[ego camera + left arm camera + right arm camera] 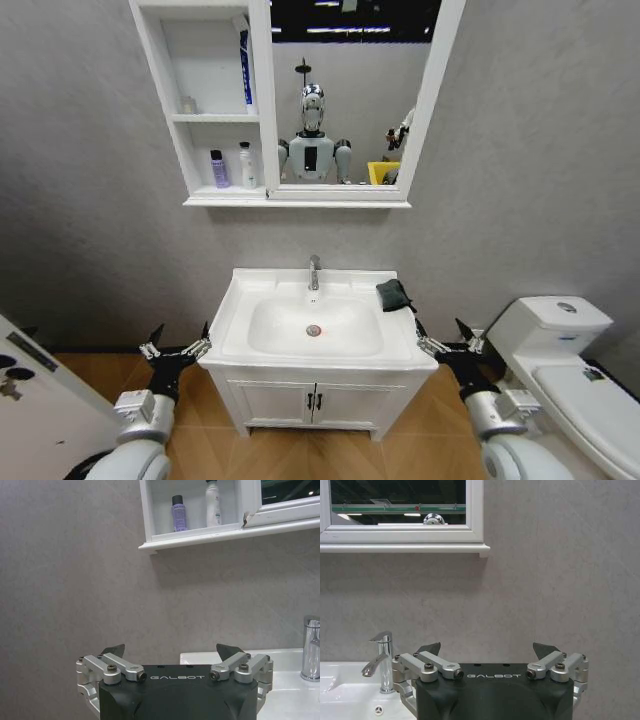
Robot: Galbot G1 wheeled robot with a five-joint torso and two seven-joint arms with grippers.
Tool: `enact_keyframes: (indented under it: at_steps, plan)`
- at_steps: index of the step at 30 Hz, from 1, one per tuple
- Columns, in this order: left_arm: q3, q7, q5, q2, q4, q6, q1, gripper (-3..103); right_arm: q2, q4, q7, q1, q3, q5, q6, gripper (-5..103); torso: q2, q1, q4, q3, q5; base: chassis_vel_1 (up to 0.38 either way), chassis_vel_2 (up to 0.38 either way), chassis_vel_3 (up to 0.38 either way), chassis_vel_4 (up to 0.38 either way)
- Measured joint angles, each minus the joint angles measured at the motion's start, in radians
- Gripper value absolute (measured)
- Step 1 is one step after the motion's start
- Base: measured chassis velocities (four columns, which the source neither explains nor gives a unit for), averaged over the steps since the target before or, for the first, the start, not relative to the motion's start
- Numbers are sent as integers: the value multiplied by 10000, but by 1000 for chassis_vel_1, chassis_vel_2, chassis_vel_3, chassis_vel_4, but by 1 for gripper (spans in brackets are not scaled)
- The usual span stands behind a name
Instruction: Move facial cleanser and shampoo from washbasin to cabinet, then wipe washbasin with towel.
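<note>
The white washbasin (235, 330) stands in the middle of the head view with its chrome tap (314, 272) at the back. The black towel (394, 294) lies bunched on the basin's right rear corner. In the cabinet's (160, 100) lowest cubbyhole stand a purple bottle (219, 169) and a white bottle (246, 166); I cannot tell which is the facial cleanser and which the shampoo. My left gripper (181, 332) hangs open beside the basin's left edge. My right gripper (441, 328) hangs open beside its right edge. Both are empty.
A white toilet (560, 350) stands close to the right arm. The low vanity (315, 400) with black handles sits under the basin. A white panel (30, 400) is at the lower left. A blue tube (245, 65) leans in the upper cubbyhole beside the mirror (345, 90).
</note>
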Motion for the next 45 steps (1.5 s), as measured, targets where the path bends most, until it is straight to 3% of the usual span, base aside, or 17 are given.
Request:
enact_keyframes:
  at_steps: [15,19,20,21,23,24,25,26,28,31,36,37,41,45]
  plan:
    - [19,-17,-30,16,14,16,-32,100,14,-68,-149,-153,21,-37,153,100,-2,5,-1,2,0,-132,121,141,-144]
    - [22,-20,-35,19,19,21,-37,100,-68,-261,496,7,-144,-118,53,100,-6,16,-2,5,-4,-192,188,184,-168]
    - [23,-22,-36,19,19,22,-37,100,-211,-406,1121,280,-254,-68,-360,100,-6,17,1,5,5,-123,143,124,-23]
    - [23,-22,-36,19,19,22,-37,100,-211,-406,1121,280,-254,-68,-360,100,-6,17,1,5,5,-123,143,124,-23]
    - [25,-23,-38,23,19,24,-39,100,-520,-536,1912,775,-342,400,-1433,100,-6,13,-3,4,2,-67,62,11,-25]
    - [25,-23,-38,23,19,24,-39,100,-520,-536,1912,775,-342,400,-1433,100,-6,13,-3,4,2,-67,62,-25,-28]
    - [26,-23,-38,23,18,25,-40,100,-879,-565,2763,1142,-344,1332,-2789,100,-6,8,0,3,0,0,0,0,0]
    - [25,-25,-39,23,19,25,-38,100,-1208,-659,3327,1346,-316,1993,-3689,100,-3,0,-2,1,1,62,-10,-37,24]
    - [25,-26,-39,23,19,26,-36,100,-1759,-1027,3741,1701,-402,2424,-4472,100,3,-10,2,-3,1,58,-53,-23,36]
    - [24,-28,-39,24,19,26,-36,100,-2283,-1523,3923,2062,-561,2523,-4823,100,3,-9,2,-2,5,65,-47,-38,47]
    - [25,-27,-40,24,20,27,-36,100,-4230,-3300,4159,3457,-1493,2992,-5280,100,1,0,1,2,6,0,0,0,0]
    - [25,-27,-40,24,20,27,-36,100,-4230,-3300,4159,3457,-1493,2992,-5280,100,1,0,1,2,6,0,0,0,0]
    - [25,-26,-41,25,20,27,-37,100,-5437,-4038,3243,4438,-2369,2954,-5899,100,-2,6,0,2,-1,0,0,0,0]
    - [24,-26,-41,25,20,26,-37,100,-5890,-4356,3115,5109,-3263,2892,-5983,100,-1,4,0,2,-1,0,0,0,0]
